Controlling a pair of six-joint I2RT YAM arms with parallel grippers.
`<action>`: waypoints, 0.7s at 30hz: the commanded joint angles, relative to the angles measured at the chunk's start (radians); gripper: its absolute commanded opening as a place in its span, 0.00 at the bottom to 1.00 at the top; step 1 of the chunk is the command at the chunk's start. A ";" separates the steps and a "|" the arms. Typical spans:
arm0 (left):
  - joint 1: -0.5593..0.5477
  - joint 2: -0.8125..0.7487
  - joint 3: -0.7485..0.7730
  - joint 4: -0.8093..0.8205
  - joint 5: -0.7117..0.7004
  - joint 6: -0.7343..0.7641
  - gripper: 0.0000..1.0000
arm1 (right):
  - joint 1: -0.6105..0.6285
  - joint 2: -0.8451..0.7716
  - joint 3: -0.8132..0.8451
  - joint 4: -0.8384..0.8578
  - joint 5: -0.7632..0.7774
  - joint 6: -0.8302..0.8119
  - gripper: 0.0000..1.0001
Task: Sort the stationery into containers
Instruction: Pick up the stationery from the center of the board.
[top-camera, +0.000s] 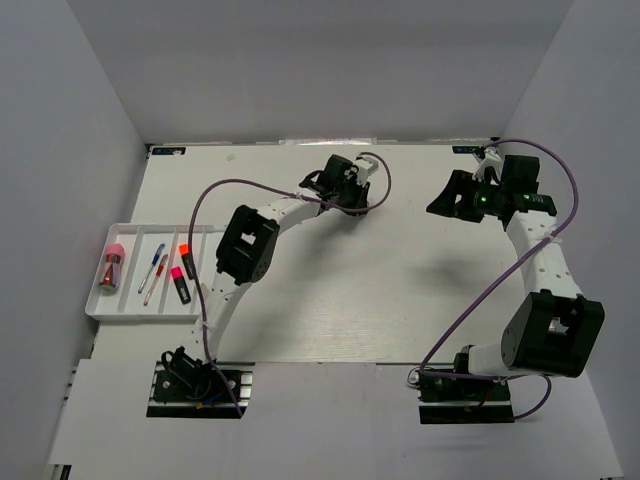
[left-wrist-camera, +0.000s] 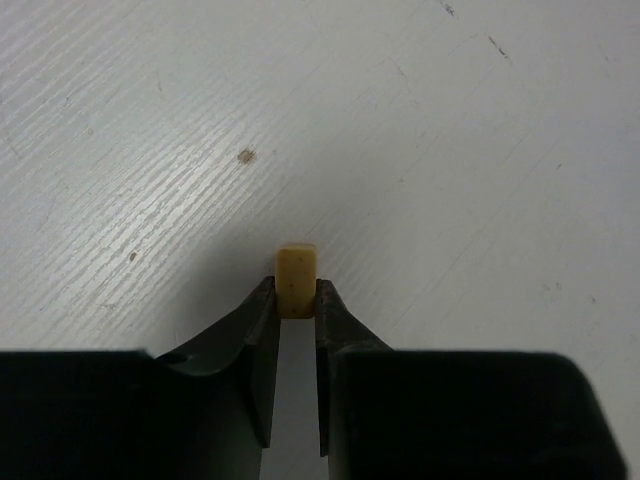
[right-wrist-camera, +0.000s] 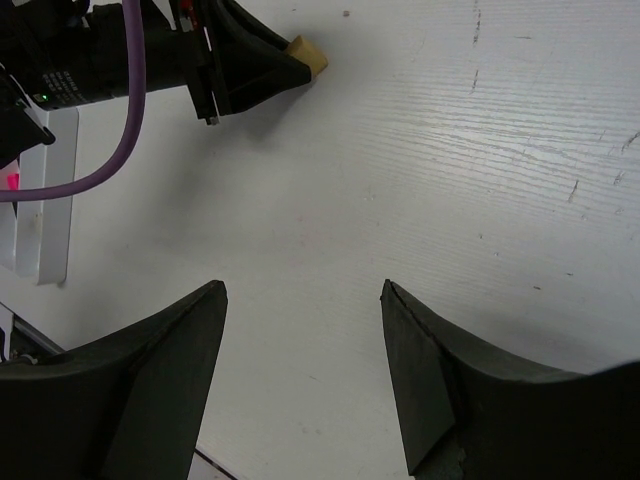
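Top view: a shallow white plastic tray (top-camera: 101, 309), split into long compartments, sits at the left edge of a white table (top-camera: 400, 300). Inside it lie a pink-capped tube (top-camera: 112, 265), thin red and blue pens (top-camera: 153, 271), and two black highlighters (top-camera: 183, 270) with orange and pink caps. The left hand (top-camera: 362, 172) is well apart from the tray, far off to its right and towards the back. The right hand (top-camera: 455, 200) is further from the tray again. Plain pale grey walls (top-camera: 330, 70) close in three sides of the table.

Left wrist view: the left hand is pinching a small tan block-shaped eraser by its two long sides, only the near end caught between the fingertips, the rest sticking out ahead. It looks light, slightly soft and grippy, unlikely to slip, though so shallow a hold could let it pivot. A deeper grip across the same sides would be steadier. The table below is white with faint grain, scuffs and a few brown specks.

Right wrist view: the right hand is spread wide with nothing between its fingers, hovering over bare table. The left hand and its eraser show at upper left, with the tray's edge beyond. I cannot tell if the eraser is clear of the table.
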 joint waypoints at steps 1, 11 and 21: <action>-0.006 -0.120 -0.078 0.033 0.023 -0.018 0.14 | -0.008 -0.019 0.013 0.019 -0.016 0.000 0.69; 0.089 -0.566 -0.313 -0.295 -0.039 -0.025 0.00 | -0.005 -0.049 -0.021 0.023 -0.023 -0.019 0.69; 0.325 -0.979 -0.627 -0.696 -0.161 0.137 0.00 | -0.002 -0.042 -0.013 0.011 -0.063 -0.043 0.69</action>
